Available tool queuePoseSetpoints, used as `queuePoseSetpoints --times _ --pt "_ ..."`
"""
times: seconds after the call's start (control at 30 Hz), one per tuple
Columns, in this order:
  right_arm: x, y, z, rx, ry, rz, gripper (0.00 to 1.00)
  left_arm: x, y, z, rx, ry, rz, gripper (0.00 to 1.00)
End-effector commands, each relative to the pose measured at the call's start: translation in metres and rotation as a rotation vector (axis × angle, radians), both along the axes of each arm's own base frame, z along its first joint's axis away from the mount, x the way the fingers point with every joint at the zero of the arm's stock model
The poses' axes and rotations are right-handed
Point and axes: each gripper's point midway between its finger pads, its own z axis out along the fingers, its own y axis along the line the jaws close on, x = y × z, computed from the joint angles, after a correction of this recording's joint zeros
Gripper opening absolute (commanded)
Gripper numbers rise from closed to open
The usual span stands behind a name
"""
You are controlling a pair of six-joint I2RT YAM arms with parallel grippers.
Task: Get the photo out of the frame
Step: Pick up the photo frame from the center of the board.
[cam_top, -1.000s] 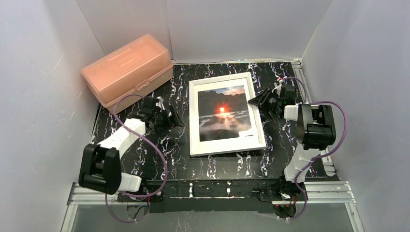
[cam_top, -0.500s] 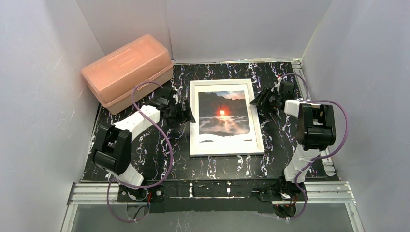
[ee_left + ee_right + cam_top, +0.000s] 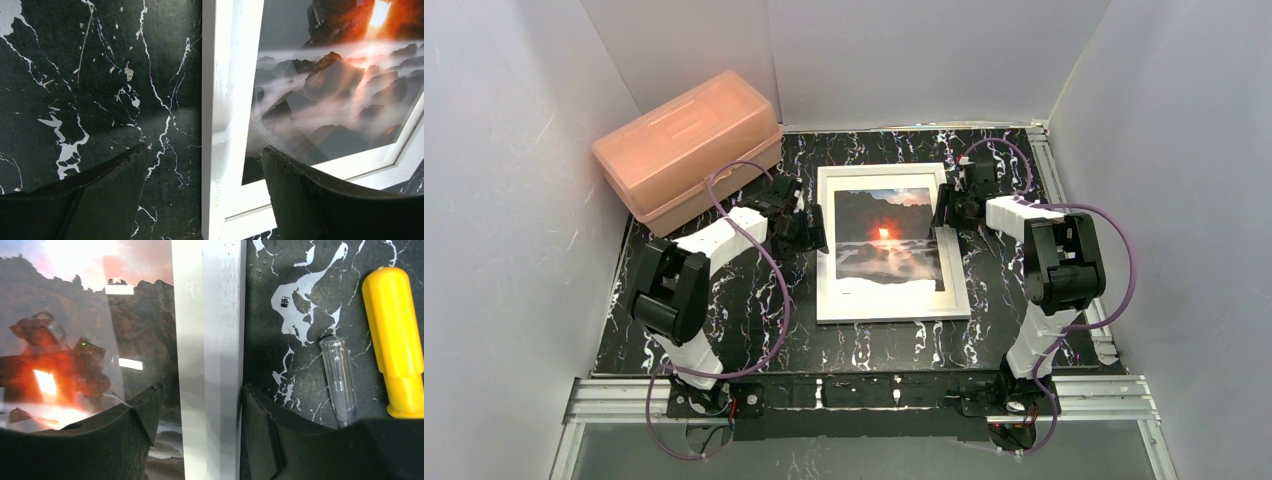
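The frame [image 3: 827,245] lies face up in the middle of the black marbled table, with the photo [image 3: 886,240] of an orange glow over misty rocks showing behind its glass. My left gripper [image 3: 810,228] is open and straddles the frame's left border [image 3: 225,100]: one finger [image 3: 110,185] is over the table, the other [image 3: 305,195] over the photo [image 3: 325,75]. My right gripper [image 3: 948,210] is open astride the right border [image 3: 210,315]. Its outer finger [image 3: 265,425] rests against the border's outer side; the inner finger [image 3: 115,435] sits over the glass.
A pink plastic box [image 3: 689,150] stands at the back left, behind the left arm. A yellow-handled tool [image 3: 395,340] and a clear plastic shaft [image 3: 340,380] lie on the table just right of the frame. White walls enclose the table on three sides.
The frame, skewed a second ago, now lies square. My left arm swung right onto the frame's left border. My right gripper shifted onto the right border and its jaws widened.
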Motion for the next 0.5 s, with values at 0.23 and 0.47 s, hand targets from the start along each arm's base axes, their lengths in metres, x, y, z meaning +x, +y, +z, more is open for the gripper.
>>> queuePoseSetpoints --times 0.23,0.47 --pt "-0.014 -0.028 -0.007 -0.213 0.047 -0.045 0.40 0.006 0.000 0.015 0.028 -0.039 -0.024 0.80" --pt "-0.016 -0.024 0.011 -0.229 0.063 -0.006 0.12 0.003 -0.008 0.038 0.006 -0.086 -0.067 0.80"
